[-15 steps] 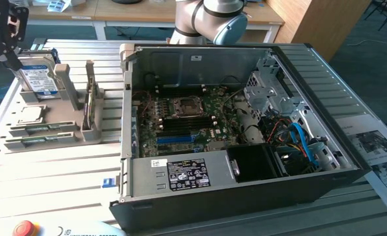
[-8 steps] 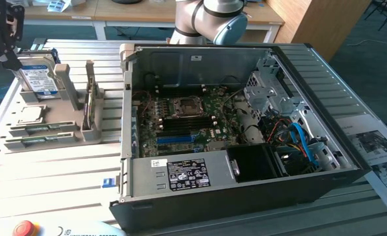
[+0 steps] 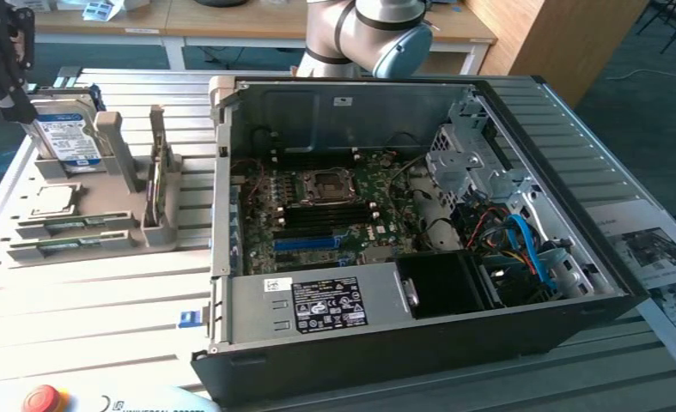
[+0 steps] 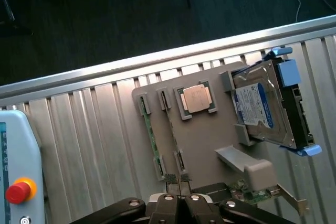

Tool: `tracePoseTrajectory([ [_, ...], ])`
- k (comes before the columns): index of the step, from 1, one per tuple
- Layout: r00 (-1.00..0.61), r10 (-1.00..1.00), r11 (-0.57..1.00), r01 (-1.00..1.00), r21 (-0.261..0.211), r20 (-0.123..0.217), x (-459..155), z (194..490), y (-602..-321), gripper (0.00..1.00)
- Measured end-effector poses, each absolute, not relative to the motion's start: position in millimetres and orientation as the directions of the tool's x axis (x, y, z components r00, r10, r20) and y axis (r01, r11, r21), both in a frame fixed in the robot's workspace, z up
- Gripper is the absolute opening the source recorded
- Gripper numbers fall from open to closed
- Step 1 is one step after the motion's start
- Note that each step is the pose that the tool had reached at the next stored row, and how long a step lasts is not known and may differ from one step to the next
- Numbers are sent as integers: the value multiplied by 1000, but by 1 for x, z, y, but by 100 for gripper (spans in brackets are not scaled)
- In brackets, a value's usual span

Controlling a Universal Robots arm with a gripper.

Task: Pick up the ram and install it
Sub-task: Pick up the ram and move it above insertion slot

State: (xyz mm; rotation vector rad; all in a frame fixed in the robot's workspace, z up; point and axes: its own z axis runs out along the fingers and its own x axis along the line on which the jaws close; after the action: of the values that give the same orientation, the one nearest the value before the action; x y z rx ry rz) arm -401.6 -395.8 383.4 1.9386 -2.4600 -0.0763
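The ram (image 4: 153,141) is a narrow green stick lying in a slot of the grey holder (image 4: 205,135); in the exterior view the ram (image 3: 72,227) sits at the holder's near-left part. My gripper (image 4: 179,183) hangs above the holder's edge, fingers shut together with nothing between them, a short way from the stick's end. In the exterior view the black gripper (image 3: 19,105) hovers at the far left, above the holder. The open computer case (image 3: 350,90) lies on the table with its motherboard (image 3: 350,206) showing black and blue slots.
On the holder also stand a hard drive (image 3: 69,137), a CPU (image 3: 53,200) and an upright card (image 3: 155,184). A pendant with a red button (image 3: 42,399) lies at the near edge. Papers (image 3: 659,257) lie to the exterior view's right of the case.
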Motion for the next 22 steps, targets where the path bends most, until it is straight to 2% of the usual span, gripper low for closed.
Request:
tracePoseTrajectory([
  [13,-104,-994,102,-994,43,-23,-401,383,-396,10],
  [22,-100,-995,99,-994,43,-23,-401,382,-396,10],
])
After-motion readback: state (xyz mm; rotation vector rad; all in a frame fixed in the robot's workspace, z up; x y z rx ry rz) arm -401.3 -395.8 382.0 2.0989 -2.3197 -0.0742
